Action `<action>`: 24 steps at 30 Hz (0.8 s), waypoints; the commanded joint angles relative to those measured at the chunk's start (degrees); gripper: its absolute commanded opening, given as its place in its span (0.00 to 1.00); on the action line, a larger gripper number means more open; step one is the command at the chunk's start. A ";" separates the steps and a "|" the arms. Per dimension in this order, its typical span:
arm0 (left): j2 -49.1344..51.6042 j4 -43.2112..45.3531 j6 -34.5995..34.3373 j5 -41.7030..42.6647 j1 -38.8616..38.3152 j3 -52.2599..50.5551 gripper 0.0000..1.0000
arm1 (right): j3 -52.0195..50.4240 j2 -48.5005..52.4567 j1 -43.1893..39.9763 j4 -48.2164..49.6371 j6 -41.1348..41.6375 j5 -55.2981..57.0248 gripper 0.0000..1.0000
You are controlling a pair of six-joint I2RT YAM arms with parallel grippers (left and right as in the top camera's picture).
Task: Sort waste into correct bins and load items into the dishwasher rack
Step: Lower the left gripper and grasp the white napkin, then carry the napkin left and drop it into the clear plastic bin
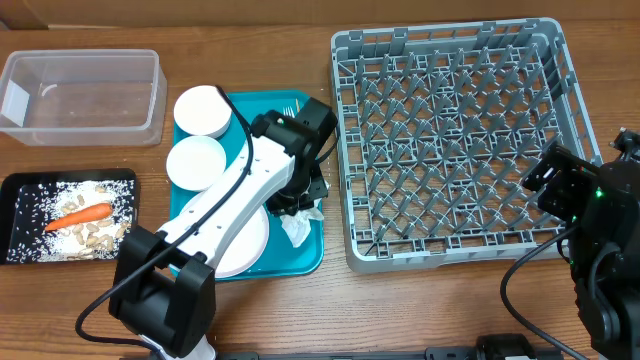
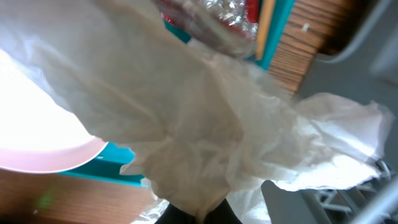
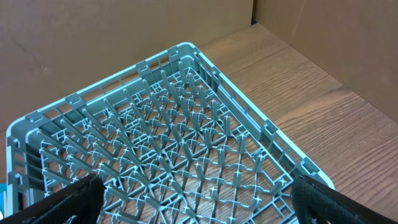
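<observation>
The crumpled white paper napkin (image 1: 298, 228) looks thin, wrinkled and half see-through, and it fills about half of the left wrist view. It hangs at the right side of the flat teal plastic tray (image 1: 305, 262), just beside the large round whitish-pink plate (image 1: 248, 240), and the left gripper (image 1: 299, 203) is clenched on its top part. Behind the napkin the left wrist view shows a small red wrapper with silver foil (image 2: 239, 9) and a thin wooden stick (image 2: 266, 23). The white left arm (image 1: 230, 190) lies across the plate and hides a part of it. On the tray there are also two round white bowls (image 1: 203, 110), one behind the other. Left of the tray stand two bins: one clear rectangular plastic tub (image 1: 80, 95), and one shallow black rectangular tray (image 1: 20, 215) with one orange carrot (image 1: 78, 214), white rice (image 1: 40, 195) and beige scraps (image 1: 100, 238) in it. Right of the teal tray is one large square grey plastic rack (image 1: 455, 140). The right gripper (image 1: 548, 183) hovers at its right edge with the jaws wide apart, grasping nothing
</observation>
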 commanded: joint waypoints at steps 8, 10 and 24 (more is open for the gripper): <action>0.22 -7.58 6.62 -0.04 1.70 16.96 0.04 | 1.55 -0.46 0.24 0.22 0.42 0.81 1.00; 0.22 -8.90 6.64 0.04 2.91 19.02 0.04 | 1.55 -0.46 0.24 0.24 0.42 0.81 1.00; 0.22 -1.81 9.70 0.17 25.29 21.31 0.04 | 1.55 -0.46 0.24 0.24 0.42 0.79 1.00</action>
